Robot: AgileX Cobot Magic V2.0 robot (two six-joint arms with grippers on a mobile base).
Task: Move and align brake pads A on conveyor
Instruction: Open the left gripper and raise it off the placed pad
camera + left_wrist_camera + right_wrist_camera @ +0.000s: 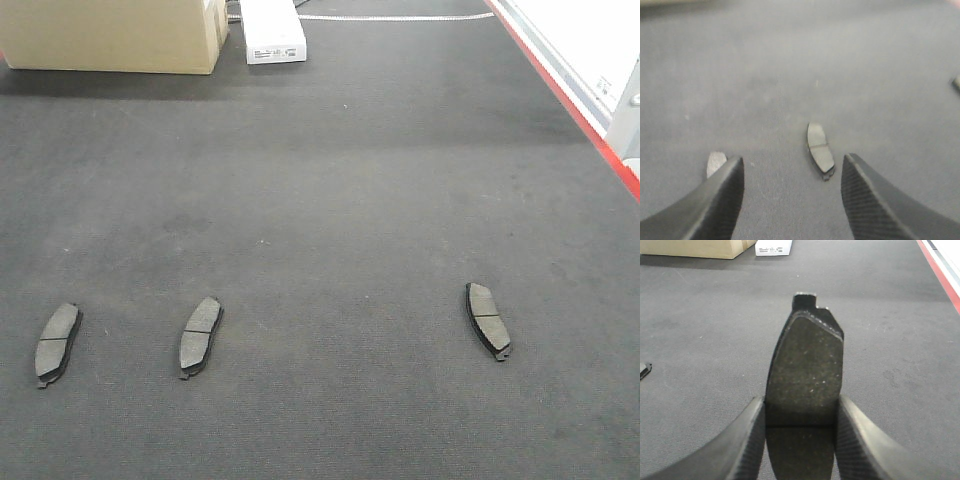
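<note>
Right now the right gripper pinches a pad by its long edges, pad sticking out forward over the belt, ear tab up front. Left gripper hangs over the belt with its jaws spread, nothing between them.

Handling, my read: pads look stiff, dense for their size, steel-backed. No flex, so an edge pinch across the short width near the centre groove should hold. Friction face looks gritty, backing plate smoother, so expect some slip if gripped off-centre.

View differences:
- Front view shows three pads on the belt: left pad, next pad near it, right pad well apart. Neither arm shows there.
- Only the right wrist view shows the fourth, held one.
- Left wrist view is blurred; one pad lies ahead between the jaws, another half hidden by the left finger.
</note>
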